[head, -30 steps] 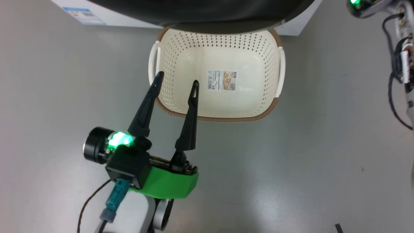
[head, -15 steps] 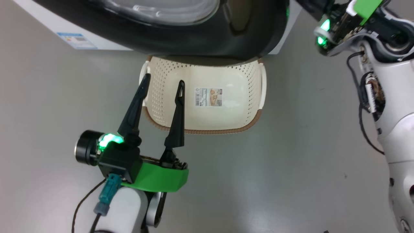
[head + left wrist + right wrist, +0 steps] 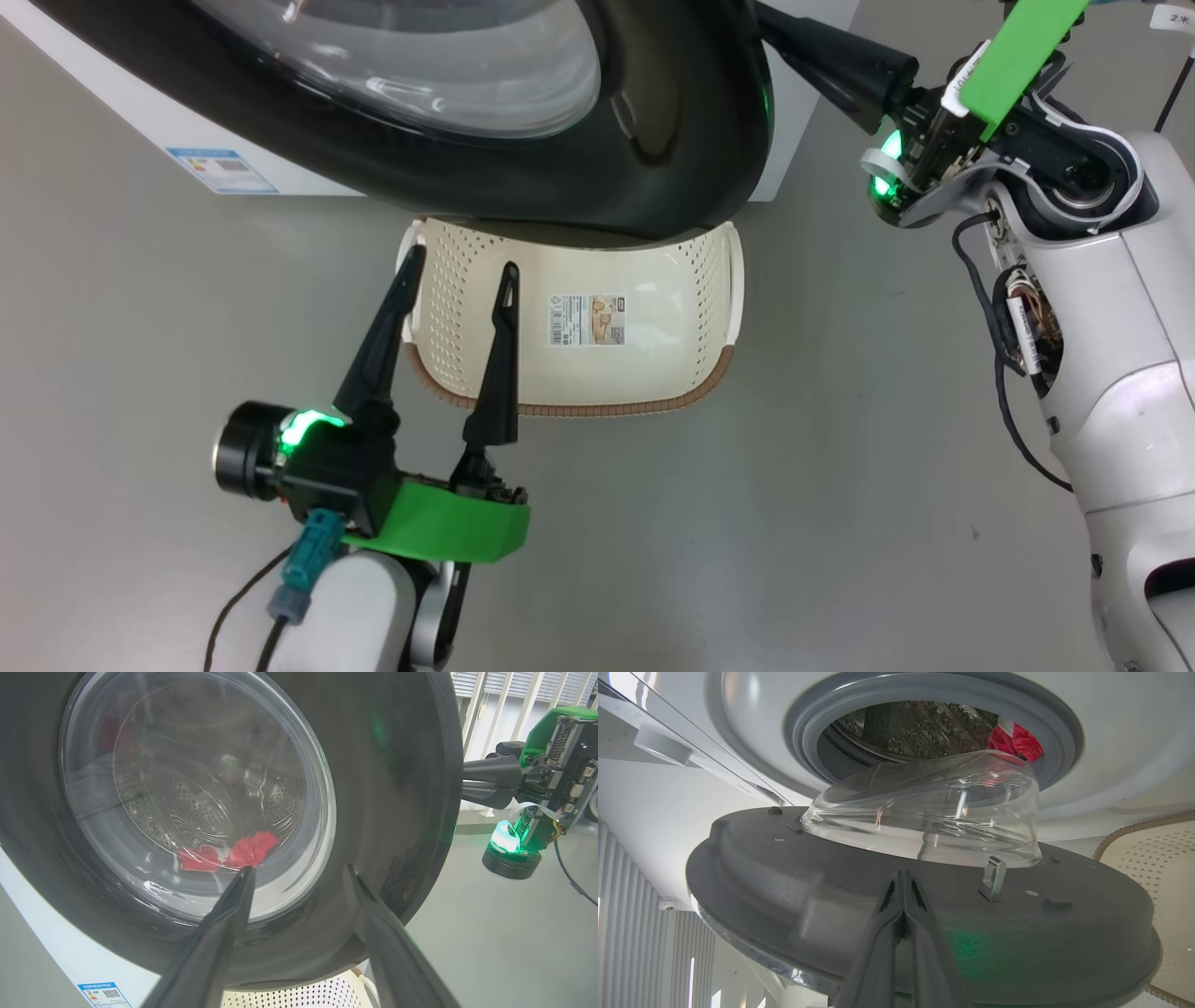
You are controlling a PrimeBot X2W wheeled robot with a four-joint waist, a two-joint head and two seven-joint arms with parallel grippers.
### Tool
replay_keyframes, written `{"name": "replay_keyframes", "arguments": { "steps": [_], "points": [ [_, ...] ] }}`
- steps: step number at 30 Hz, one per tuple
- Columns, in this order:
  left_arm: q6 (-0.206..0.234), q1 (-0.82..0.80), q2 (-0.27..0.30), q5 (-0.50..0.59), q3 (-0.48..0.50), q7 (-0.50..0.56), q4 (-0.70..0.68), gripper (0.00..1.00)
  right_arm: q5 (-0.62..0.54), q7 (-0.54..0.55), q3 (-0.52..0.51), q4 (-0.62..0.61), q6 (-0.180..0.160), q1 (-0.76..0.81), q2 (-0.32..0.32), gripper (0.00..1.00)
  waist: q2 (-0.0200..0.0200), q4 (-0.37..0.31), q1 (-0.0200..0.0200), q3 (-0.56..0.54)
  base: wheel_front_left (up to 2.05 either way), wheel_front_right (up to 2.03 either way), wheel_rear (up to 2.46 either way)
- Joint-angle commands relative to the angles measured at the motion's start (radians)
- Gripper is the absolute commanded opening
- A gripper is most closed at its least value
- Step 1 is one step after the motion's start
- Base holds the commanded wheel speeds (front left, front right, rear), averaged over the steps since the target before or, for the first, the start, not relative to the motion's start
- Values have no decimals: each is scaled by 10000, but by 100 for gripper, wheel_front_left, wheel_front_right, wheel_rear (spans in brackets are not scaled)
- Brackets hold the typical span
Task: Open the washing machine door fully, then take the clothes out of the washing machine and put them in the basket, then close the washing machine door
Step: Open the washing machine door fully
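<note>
We are holding our left claw (image 3: 462,261) wide open and empty above the near left corner of the basket (image 3: 709,280). Our right claw (image 3: 900,877) is sitting closed on nothing, its tips at the inner face of the door (image 3: 672,140) (partly swung out, overhanging the basket's far side). The clothes (image 3: 1014,741) are lying inside the drum (image 3: 915,728) of the washer (image 3: 1101,765), their red showing past the glass bowl (image 3: 924,812), apart from both claws.
</note>
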Motion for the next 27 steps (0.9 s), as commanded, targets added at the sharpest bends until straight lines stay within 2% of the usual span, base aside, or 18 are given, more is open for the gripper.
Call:
{"name": "replay_keyframes", "arguments": {
  "steps": [1,2,3,4,5,6,7,14,18,23,27],
  "points": [
    [-28,195,152,25,386,-49,-196,100,-24,-169,76,-323,40,186,284,0,0,-7,-1,-59,0,0,0],
    [-38,204,152,26,413,-49,-194,100,-70,-308,50,-347,40,222,292,0,0,-17,-1,-74,0,0,0],
    [-45,212,152,28,437,-49,-195,100,-135,-476,22,-368,40,259,298,10,0,-31,-1,-85,0,0,0],
    [-45,212,152,28,437,-49,-195,100,-135,-476,22,-368,40,259,298,10,0,-31,-1,-85,0,0,0],
    [-52,216,152,36,459,-49,-204,100,-205,-657,-9,-377,40,297,303,37,0,-50,-1,-92,0,0,0],
    [-61,220,152,49,474,-49,-209,100,-265,-837,-55,-399,40,337,307,58,0,-70,-1,-101,0,0,0],
    [-66,222,152,59,486,-49,-210,100,-330,-1013,-106,-454,40,385,309,100,0,-91,-1,-109,0,0,0],
    [-94,249,152,30,611,-49,-371,100,-1243,-2863,-582,-1573,40,1071,33,100,0,-313,-1,-183,0,0,0],
    [-112,336,152,-135,836,-49,-689,100,-2093,-3964,-406,-2457,40,1709,-146,100,0,-515,-1,-177,0,0,0],
    [-105,420,152,-119,1023,-49,-841,100,-3797,-5846,562,-3723,40,2437,-653,100,0,-772,-1,-129,0,0,0],
    [-139,449,152,-38,1083,-49,-876,100,-5293,-7875,1510,-4017,40,2956,-1261,100,0,-902,-1,-173,0,0,0]
  ]
}}
